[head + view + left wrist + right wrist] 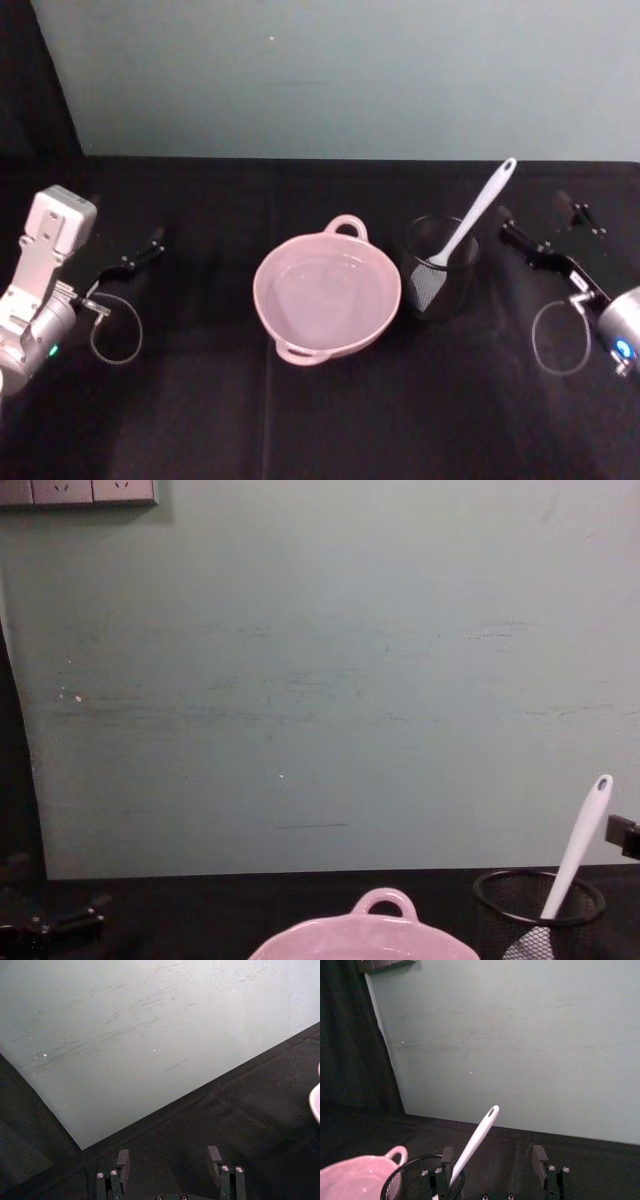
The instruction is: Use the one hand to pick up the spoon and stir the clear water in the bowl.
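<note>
Two end effectors (pixel 169 1156) (pixel 493 1154) flank one bowl (pixel 262 300), one cup (pixel 450 288), one spoon (pixel 478 215).

spoon (pixel 478 212) in mesh cup (pixel 448 288), bowl (pixel 262 300) just left of it

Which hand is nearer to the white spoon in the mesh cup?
Right. The right hand sits open close beside the spoon, on the mesh cup's outer side. The left hand, also open, is far off, beyond the pink bowl.

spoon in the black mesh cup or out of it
In. The spoon stands tilted in the mesh cup, blade down, handle above the rim; the open right gripper is not gripping it.
</note>
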You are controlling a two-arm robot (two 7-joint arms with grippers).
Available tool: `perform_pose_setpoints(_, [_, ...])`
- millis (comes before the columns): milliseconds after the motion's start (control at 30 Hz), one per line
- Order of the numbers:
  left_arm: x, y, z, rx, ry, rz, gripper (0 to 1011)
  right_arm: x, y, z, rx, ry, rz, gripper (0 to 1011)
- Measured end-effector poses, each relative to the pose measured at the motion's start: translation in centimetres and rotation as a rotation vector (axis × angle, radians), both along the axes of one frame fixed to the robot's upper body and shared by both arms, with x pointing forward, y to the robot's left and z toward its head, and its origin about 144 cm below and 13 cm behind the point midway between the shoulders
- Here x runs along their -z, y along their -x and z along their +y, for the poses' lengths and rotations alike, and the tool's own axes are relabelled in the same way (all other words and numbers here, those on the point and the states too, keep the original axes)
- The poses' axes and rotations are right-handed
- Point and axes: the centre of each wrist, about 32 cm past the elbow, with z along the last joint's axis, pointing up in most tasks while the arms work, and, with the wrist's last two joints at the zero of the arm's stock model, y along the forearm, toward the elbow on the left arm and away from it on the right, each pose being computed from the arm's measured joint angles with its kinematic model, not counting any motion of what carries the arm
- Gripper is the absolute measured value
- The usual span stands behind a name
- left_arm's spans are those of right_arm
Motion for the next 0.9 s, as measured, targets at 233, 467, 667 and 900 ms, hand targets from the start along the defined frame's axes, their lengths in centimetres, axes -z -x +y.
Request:
perform_pose_setpoints(233, [0.0,0.0,0.0,0.0,0.0,0.0,1011,0.3,-2.0,0.2,-0.036,-0.135,0.071,1003])
perform_pose_setpoints(467, [0.0,0.0,0.0,0.0,0.0,0.0,1011,0.3,-3.4,0.6,-0.045,-0.282,0.143,1003])
perform_pose_setpoints(667, [0.0,0.0,0.0,0.0,0.0,0.0,1011,0.3,-4.1,1.0,-0.041,-0.361,0.163,1003])
perform_pose_setpoints(900, [0.0,0.0,0.0,0.0,0.0,0.0,1011,0.3,-4.9,1.6,-0.045,-0.41,0.166,998])
